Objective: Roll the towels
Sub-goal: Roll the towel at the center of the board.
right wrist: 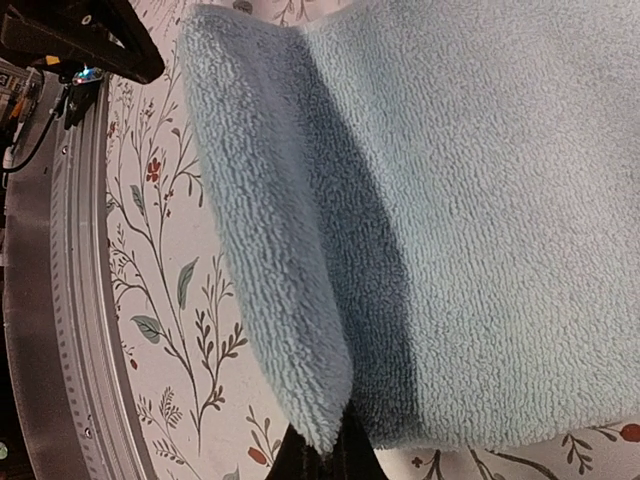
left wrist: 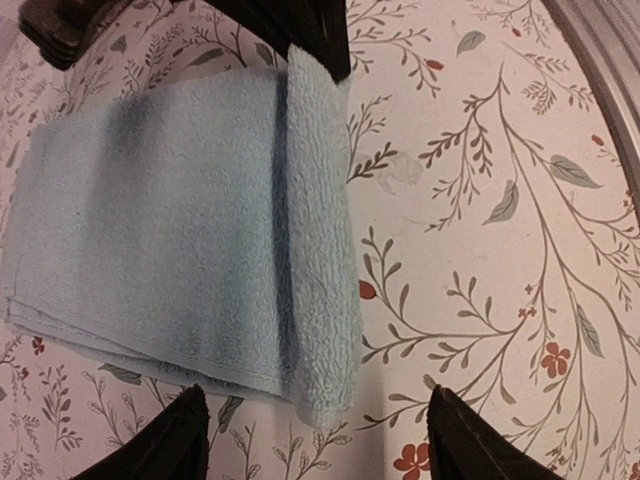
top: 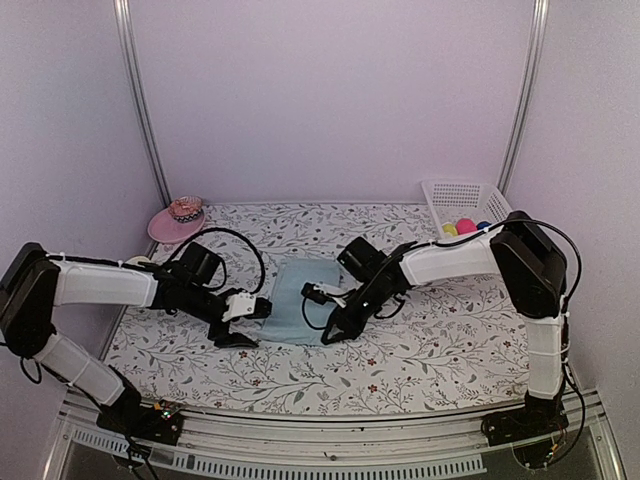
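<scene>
One towel lies on the counter, its near edge rolled. Our left hand is spread at the roll's end; our right hand pinches the roll

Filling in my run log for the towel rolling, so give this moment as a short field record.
towel: pale aqua towel, flat on the floral table, near edge turned over once
left gripper: open, at the fold's left end
right gripper: shut on the fold's right end
back left: pink plate with a bowl on it
back right: white basket holding coloured balls
</scene>
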